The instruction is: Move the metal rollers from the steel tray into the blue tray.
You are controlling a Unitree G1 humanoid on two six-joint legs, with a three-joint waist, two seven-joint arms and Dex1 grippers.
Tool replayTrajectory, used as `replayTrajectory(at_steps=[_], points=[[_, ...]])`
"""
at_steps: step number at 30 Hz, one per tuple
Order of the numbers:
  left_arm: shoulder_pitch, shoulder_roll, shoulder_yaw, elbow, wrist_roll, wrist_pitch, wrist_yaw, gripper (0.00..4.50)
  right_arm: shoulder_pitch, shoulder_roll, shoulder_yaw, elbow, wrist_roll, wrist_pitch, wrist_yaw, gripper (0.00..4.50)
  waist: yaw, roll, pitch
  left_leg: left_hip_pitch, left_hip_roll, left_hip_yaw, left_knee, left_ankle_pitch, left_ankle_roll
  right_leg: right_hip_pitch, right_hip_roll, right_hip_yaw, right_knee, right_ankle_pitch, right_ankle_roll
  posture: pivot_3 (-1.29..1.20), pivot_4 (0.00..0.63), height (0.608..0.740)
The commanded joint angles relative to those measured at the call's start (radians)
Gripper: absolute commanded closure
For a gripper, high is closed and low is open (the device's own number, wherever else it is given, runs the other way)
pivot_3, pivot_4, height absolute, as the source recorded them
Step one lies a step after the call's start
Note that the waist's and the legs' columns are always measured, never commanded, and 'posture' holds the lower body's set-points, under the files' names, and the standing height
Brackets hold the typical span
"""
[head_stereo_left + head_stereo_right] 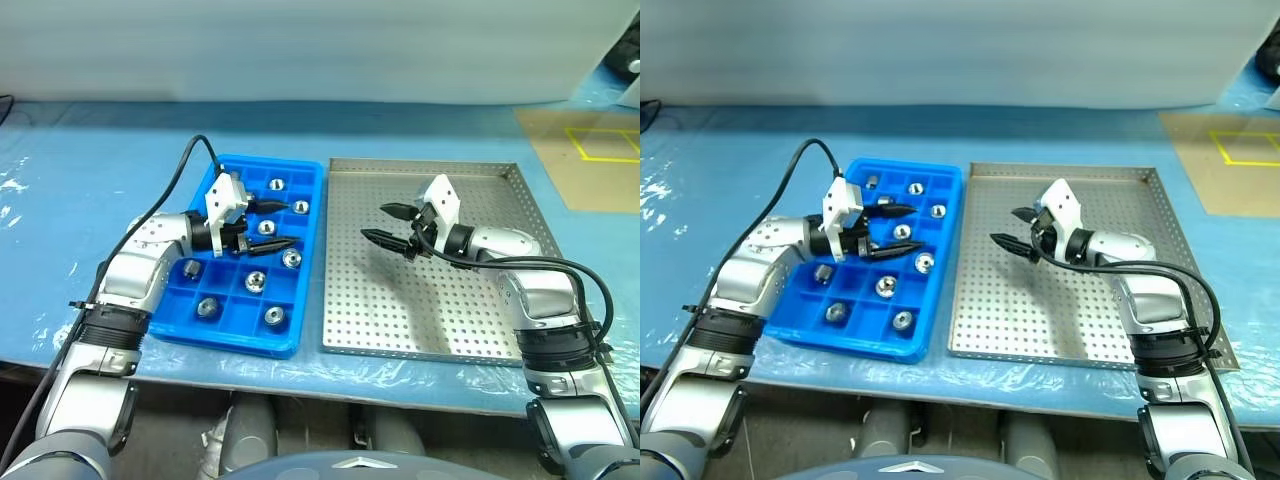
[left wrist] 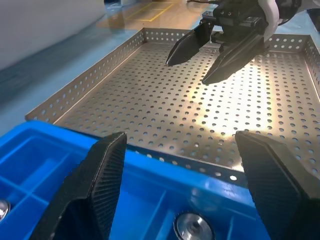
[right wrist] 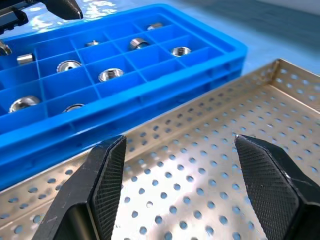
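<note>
A blue plastic sheet (image 1: 90, 170) covers the tabletop; a brown mat with yellow tape (image 1: 590, 150) lies at its far right corner. The left gripper (image 1: 275, 225) hovers partly open and empty over the blue tray (image 1: 310, 200), where the metal rollers (image 1: 256, 281) sit in compartments. The right gripper (image 1: 385, 224) hangs partly open, empty, above the steel tray (image 1: 500, 330).

Even, bright overhead light is seen. Warm glare is thrown off the steel tray (image 2: 210, 115) floor; soft shadows lie beneath the arms. Near fingers (image 3: 100, 195) are slightly blurred in wrist views.
</note>
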Motion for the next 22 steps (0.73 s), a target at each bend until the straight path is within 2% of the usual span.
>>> replayTrajectory(at_steps=[1, 22], points=[[-0.02, -0.009, -0.004, 0.03, 0.015, -0.04, -0.026, 0.82, 0.011, 0.003, -0.032, -0.054, 0.011, -0.005, -0.046, 0.92, -0.003, 0.0, 0.0, 0.0, 0.0, 0.0, 0.0, 0.0, 0.0, 0.0, 0.0, 0.0, 0.0, 0.0, 0.0, -0.15, 0.15, 0.74], [0.056, 0.011, 0.04, -0.035, 0.018, -0.023, 0.023, 0.82, -0.021, -0.011, -0.031, 0.01, 0.025, -0.024, -0.048, 0.92, 0.002, 0.0, 0.0, 0.0, 0.0, 0.001, 0.002, -0.002, 0.004, 0.0, -0.001, 0.0, 0.003, 0.0, 0.0, -0.07, 0.15, 0.74]])
